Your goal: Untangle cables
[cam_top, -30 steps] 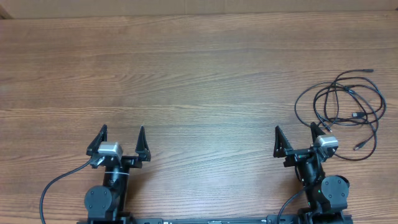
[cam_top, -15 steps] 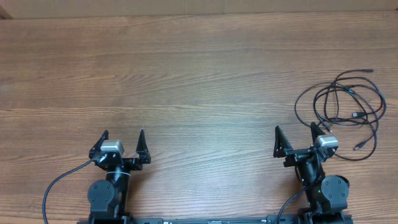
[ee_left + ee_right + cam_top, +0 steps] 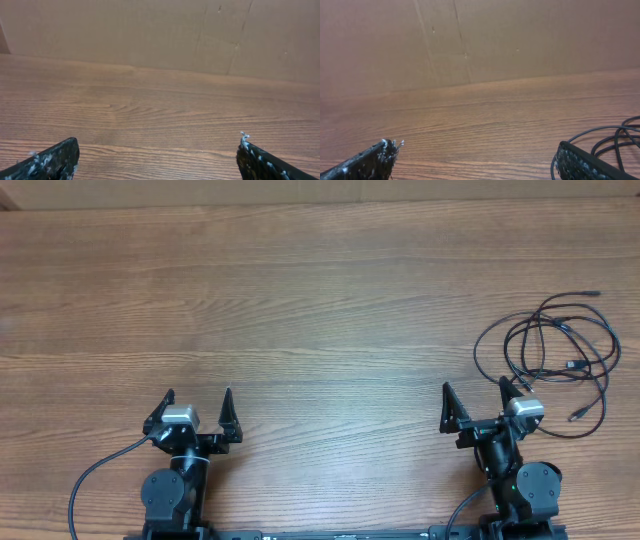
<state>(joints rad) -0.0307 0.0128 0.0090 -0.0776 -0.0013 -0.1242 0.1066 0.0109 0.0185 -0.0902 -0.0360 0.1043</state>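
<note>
left fingers [image 3: 229, 408]: spread wide, empty
right fingers [image 3: 448, 408]: spread wide too, empty
cables [image 3: 572, 368]: tangled heap on the surface [image 3: 320, 300], beside right fingers

A loose tangle of thin black cables [image 3: 556, 365] lies on a brown wooden surface [image 3: 300, 300]. The cables' small plug ends are too tiny to identify. Where strands cross, it is impossible to tell which lies on top. At the tangle's lower left, one loop is partly covered by a black finger [image 3: 508, 390] of the right claw [image 3: 475, 387].

In the right wrist view, the tangle [image 3: 602, 129] is cut off by the right edge and partly hidden behind that finger [image 3: 585, 162]. Below the tangle in the overhead view, the black arm bases [image 3: 530, 495] are cut by the bottom edge.
</note>
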